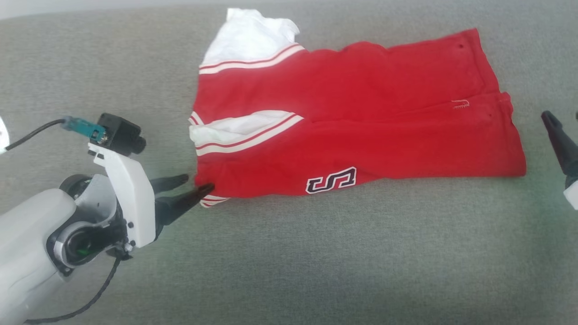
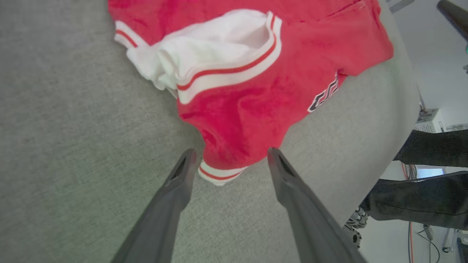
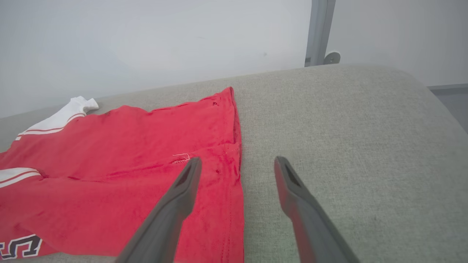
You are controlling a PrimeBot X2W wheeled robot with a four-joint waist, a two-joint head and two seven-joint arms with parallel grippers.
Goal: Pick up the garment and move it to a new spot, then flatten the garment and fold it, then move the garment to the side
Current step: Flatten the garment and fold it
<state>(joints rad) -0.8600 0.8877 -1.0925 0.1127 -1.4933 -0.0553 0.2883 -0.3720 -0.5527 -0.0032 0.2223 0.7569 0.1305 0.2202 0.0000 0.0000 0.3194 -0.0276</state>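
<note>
Garment point(image 1: 361, 122) lay folded lengthwise on the grey fabric surface point(image 1: 316, 271), collar end toward my left, hem point(image 3: 237, 175) toward my right. The lettering point(image 1: 331, 179) showed on the near edge. One white sleeve panel point(image 1: 235, 131) was bunched between the layers at the left end.

Left gripper point(image 1: 198, 182): jaws wide and empty, low at the near-left corner. In the left wrist view the fingertips sat either side of the striped trim point(image 2: 219, 175) that poked out from under the red top layer.

Right gripper point(image 3: 237, 160): jaws also wide and empty. One finger sat over the hem, the other over bare surface just beyond it.

Risks as I judged them:
- At the left corner the trim stuck out past the red layer. A shallow close would likely have caught the trim alone. The stacked layers would then have peeled apart on the lift and undone the fold.
- The fabric was thin and the surface soft. Driving the lower finger too deep could have snagged the upholstery or pushed the corner into a wrinkle.
- The right gripper was barely over the hem, so a late or short reach would have pinched nothing.
- If one end rose before the other, the garment would have skewed and the loose sleeve panel would have slid out.
</note>
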